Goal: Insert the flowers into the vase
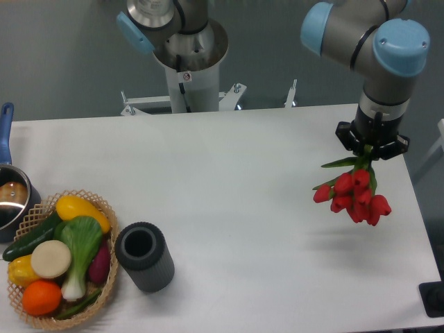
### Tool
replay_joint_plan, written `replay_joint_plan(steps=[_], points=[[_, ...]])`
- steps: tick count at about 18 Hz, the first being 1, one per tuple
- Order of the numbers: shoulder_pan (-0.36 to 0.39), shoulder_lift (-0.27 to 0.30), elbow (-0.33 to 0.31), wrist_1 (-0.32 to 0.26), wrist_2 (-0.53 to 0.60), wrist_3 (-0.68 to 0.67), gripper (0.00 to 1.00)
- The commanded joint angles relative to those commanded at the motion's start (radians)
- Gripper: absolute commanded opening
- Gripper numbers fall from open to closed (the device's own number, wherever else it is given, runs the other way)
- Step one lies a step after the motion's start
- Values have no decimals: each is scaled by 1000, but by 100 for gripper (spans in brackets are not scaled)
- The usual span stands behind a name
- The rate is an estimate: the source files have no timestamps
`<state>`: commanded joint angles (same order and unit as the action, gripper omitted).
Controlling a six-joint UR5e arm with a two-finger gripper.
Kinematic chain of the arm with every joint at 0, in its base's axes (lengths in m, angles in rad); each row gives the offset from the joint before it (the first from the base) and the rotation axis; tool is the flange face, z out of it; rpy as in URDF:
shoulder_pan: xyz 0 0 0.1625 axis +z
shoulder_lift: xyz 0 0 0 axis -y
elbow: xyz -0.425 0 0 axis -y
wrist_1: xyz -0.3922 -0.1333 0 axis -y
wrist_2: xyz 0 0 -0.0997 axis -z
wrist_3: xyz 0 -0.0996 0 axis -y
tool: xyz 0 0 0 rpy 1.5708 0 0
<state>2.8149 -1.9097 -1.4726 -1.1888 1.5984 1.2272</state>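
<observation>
You've got one gripper (371, 148) at the right of the frame, clamped on the stems of one bunch of flowers (355, 194), held above the table (236, 180). Red tulip heads hang below it, roughly nine, though they overlap so an exact count is hard. A few green leaves stick out to the left.

One vase (144, 256) stands on the table at lower left, dark grey, ribbed, its round mouth open, well apart from the flowers.

Just left of the vase sits one wicker basket (104, 208), nearly touching it. Count inside: two yellow pieces, one orange, one pale round disc, one dark green cucumber, one green-and-white leafy vegetable (78, 253), one purple piece.

One steel pot (12, 198) with a blue handle is cut off by the left edge.
</observation>
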Motion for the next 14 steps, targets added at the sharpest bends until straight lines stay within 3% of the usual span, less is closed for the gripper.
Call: replay_joint_plan(steps=[3, 7, 11, 14], points=[[2, 6, 26, -3, -18, -11, 0], [41, 86, 29, -6, -231, -34, 0], [32, 133, -6, 5, -421, -67, 0], [-4, 158, -12, 102, -570, -185, 0]])
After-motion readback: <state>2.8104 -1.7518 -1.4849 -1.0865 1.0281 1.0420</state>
